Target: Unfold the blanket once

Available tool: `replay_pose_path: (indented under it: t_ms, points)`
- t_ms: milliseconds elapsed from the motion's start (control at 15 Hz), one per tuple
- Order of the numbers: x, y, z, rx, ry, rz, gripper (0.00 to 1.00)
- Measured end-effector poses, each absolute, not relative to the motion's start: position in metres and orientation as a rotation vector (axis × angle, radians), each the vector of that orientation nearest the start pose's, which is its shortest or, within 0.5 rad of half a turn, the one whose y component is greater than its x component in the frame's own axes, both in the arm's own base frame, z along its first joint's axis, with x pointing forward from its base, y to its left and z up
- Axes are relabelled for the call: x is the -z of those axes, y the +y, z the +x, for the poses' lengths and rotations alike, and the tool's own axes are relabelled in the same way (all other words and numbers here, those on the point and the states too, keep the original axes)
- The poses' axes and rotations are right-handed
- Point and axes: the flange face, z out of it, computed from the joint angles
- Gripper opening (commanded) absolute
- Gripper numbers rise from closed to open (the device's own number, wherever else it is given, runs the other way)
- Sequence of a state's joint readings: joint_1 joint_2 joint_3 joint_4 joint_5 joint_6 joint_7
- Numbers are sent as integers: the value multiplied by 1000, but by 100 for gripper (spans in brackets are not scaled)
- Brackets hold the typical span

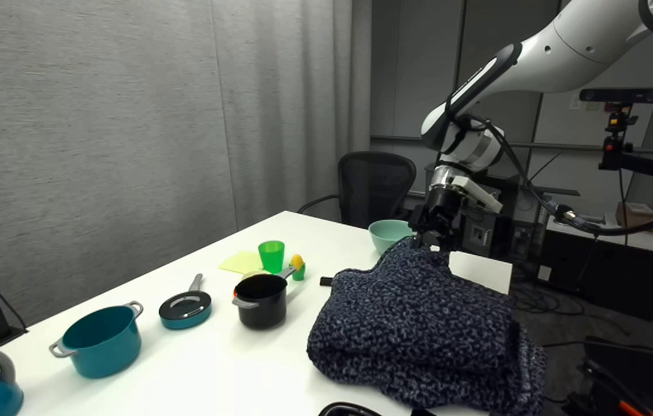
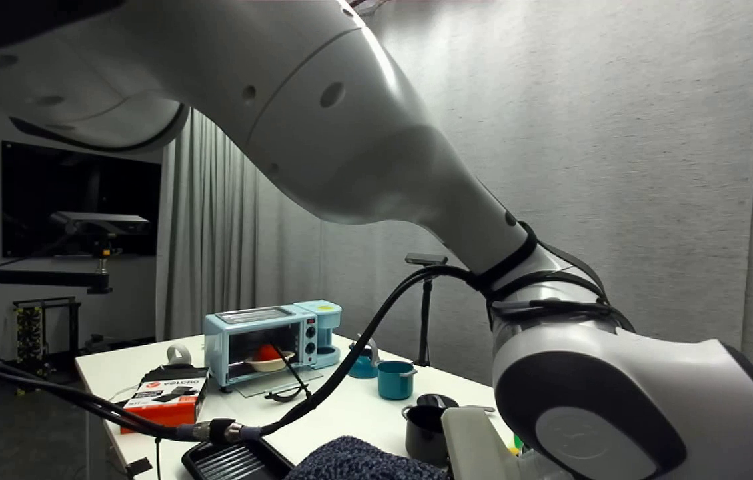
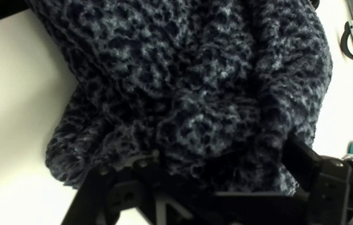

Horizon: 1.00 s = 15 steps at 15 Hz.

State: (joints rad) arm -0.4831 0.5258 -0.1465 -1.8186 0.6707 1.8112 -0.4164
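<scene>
While the blanket point(image 1: 413, 323) lies on the table point(image 1: 188, 370), the gripper point(image 3: 223, 161) stands wide around its cloth, not clamping. A pale bowl point(image 2: 267, 365) in the toaster oven point(image 2: 218, 350) contains a red thing point(image 2: 268, 352), hardly recognisable; the mint bowl point(image 1: 387, 235) is partly hidden.

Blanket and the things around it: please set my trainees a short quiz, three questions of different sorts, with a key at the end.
1. What shows that the blanket is not yet spread out flat?
2. True or false: the claw stands open at the blanket.
3. Which colour is the bowl beyond the blanket in an exterior view? a) red b) mint green c) black

Key
1. In an exterior view it lies in thick layers, one over another.
2. True: in the wrist view its fingers stand wide apart.
3. b
</scene>
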Motion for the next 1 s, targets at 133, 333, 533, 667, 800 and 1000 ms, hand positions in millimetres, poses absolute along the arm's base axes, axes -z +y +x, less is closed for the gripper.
replay_pose_path:
  t_ms: [133,333,533,667,800,1000]
  points:
    - [-228,-303,515,-212,667,-2357,49]
    - [-229,-303,513,-210,663,-2358,27]
    - [-238,-304,511,-191,652,-2364,5]
    - [-248,-302,509,-169,627,-2371,0]
    - [-260,-300,506,-146,596,-2382,2]
    - [-271,-292,497,-160,497,-2438,2]
